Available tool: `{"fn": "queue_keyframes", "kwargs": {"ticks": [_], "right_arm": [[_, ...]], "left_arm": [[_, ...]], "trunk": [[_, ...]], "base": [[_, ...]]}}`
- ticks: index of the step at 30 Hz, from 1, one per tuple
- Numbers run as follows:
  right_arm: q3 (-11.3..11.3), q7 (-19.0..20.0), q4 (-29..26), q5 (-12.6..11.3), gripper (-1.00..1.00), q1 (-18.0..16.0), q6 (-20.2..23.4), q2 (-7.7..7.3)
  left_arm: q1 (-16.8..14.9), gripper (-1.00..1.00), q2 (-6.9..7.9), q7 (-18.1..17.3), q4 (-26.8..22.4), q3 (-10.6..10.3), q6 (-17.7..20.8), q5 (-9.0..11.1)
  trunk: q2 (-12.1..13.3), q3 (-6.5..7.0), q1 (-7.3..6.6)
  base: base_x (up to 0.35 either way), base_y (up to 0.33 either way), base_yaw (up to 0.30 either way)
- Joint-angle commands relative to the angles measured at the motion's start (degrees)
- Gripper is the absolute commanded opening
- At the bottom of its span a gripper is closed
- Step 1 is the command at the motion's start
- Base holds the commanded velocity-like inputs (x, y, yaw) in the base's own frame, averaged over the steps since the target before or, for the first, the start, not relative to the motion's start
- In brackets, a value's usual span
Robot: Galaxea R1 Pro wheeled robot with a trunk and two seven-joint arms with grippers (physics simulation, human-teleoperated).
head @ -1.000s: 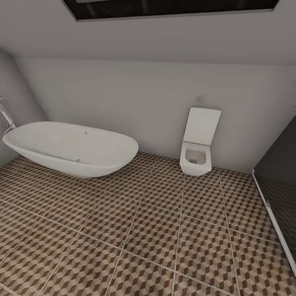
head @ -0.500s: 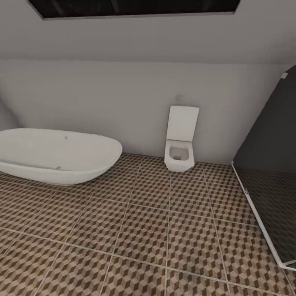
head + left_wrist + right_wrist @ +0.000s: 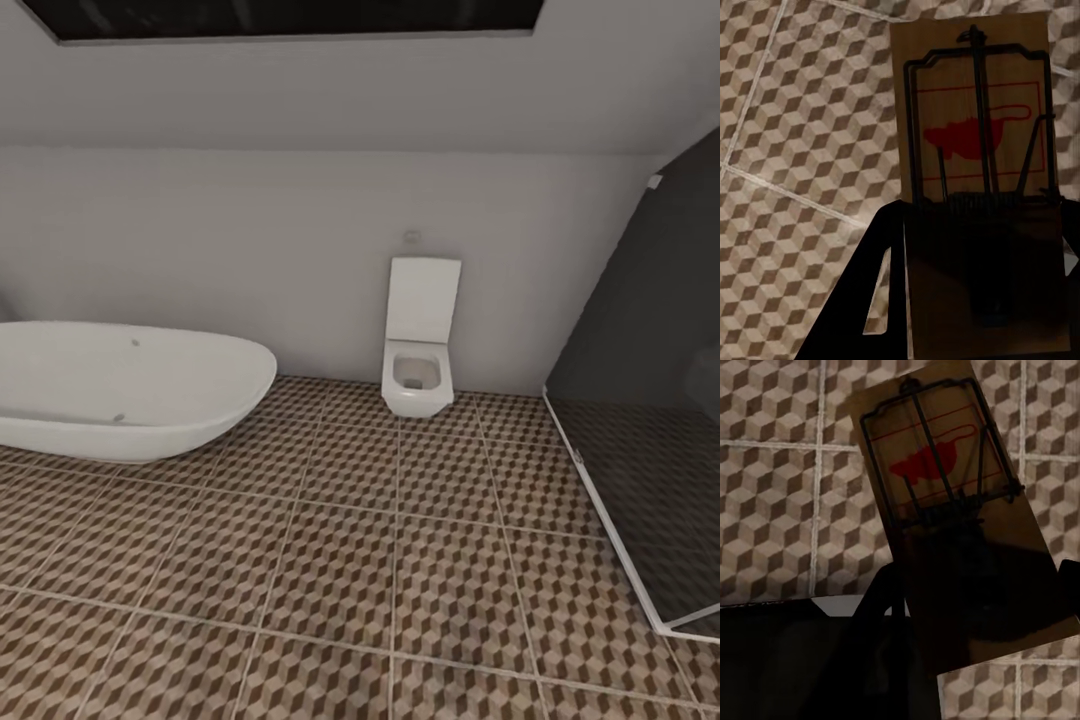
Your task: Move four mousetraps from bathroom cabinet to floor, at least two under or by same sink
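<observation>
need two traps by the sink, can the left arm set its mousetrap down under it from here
Probably not yet: the mousetrap in the left gripper hangs over bare bathroom floor, and ahead stand a bathtub and toilet.

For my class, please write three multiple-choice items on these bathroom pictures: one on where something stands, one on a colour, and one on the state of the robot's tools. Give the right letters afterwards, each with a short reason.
1. Where does the white square toilet stand?
A. Between the white oval bathtub and the dark glass-walled shower
B. Inside the shower
C. In front of the bathtub

2. What colour is the mouse mark on the tan wooden mousetrap in the left wrist view?
A. Blue
B. Red
C. Green

3. What is the state of the two tools?
A. Both open and empty
B. One holds a trap, one is empty
C. The left tool and the right tool each hold a mousetrap

Answers:
1 A: in the head view the toilet is against the back wall, bathtub on one side, shower on the other.
2 B: the printed mouse is red.
3 C: each wrist view shows a trap clamped above the cube-patterned tiled floor; the right one is.
</observation>
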Motion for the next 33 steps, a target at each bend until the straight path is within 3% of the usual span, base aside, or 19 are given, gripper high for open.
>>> {"fn": "queue_keyframes", "kwargs": {"ticks": [1,16,33], "right_arm": [[0.51,-0.47,-0.01,-0.37,-1.0,-0.03,-0.14,-0.04],[0.51,-0.47,0.0,-0.37,-1.0,-0.03,-0.14,-0.06],[0.51,-0.47,0.0,-0.36,-1.0,-0.03,-0.14,-0.05]], "left_arm": [[-0.01,-1.0,0.01,0.79,-0.07,-0.49,-0.11,-0.18],[-0.01,-1.0,0.01,0.79,-0.07,-0.45,-0.08,-0.18],[-0.01,-1.0,0.01,0.79,-0.07,-0.49,-0.05,-0.18]], "trunk": [[-0.06,-0.07,0.04],[-0.06,-0.05,0.04],[-0.06,1.0,0.04]], "base": [[0.231,-0.106,-0.003],[0.265,-0.062,-0.005],[0.07,0.0,-0.2]]}}
